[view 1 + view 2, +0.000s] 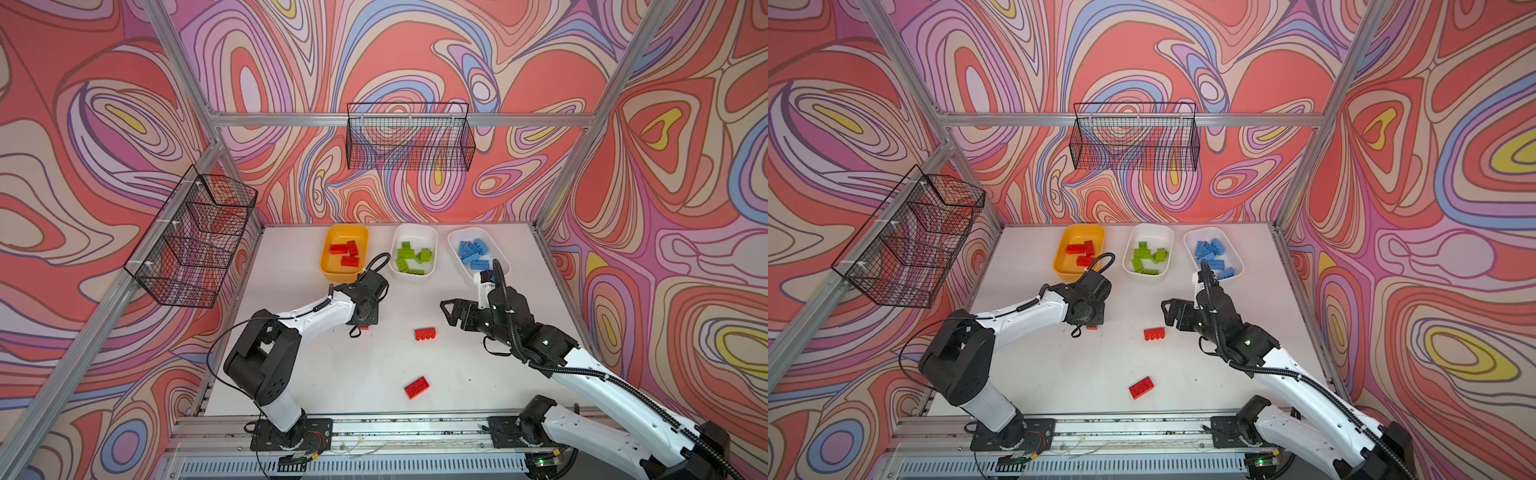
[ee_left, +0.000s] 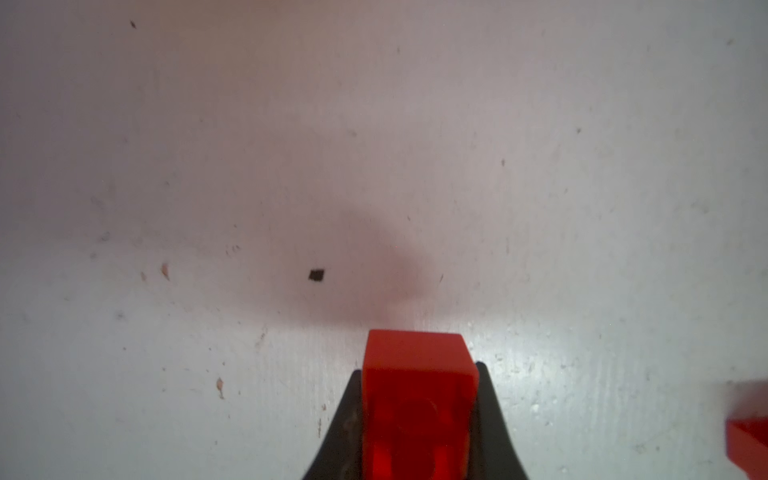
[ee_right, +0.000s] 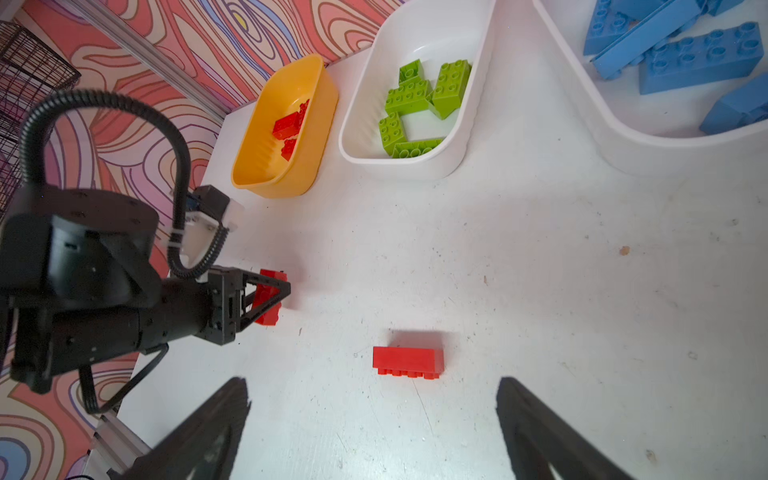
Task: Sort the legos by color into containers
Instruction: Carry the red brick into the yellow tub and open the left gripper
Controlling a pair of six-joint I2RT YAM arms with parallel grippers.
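**A:** Left hand (image 3: 272,297) status?

**B:** Pinching a red lego (image 2: 417,399) across its narrow width, fingers on the smooth long walls, with one end poking out past the tips. Can't tell if it's clear of the worktop (image 1: 332,374). The yellow-orange tub (image 1: 338,274) sits just beyond that hand and has three reds in it.

**A:** Right hand (image 1: 449,313)?

**B:** Spread wide, holding nothing. A second red lego (image 3: 408,361) lies on its side just ahead of it, between the lines of its fingers, studs facing the hand. A third red lego (image 1: 417,387) is behind both hands, toward the arm bases.

**A:** Handling?

**B:** My guess is light, rigid, hard plastic. It won't crush, but the glossy walls could slip or twist in an off-centre grip. I'd take it mid-length across the flat walls, not on the studs. The side-lying one offers top and bottom faces, which is a worse hold.

**A:** Green and blue?

**B:** Green legos (image 1: 411,257) and blue legos (image 1: 473,251) are each in their own white tub.
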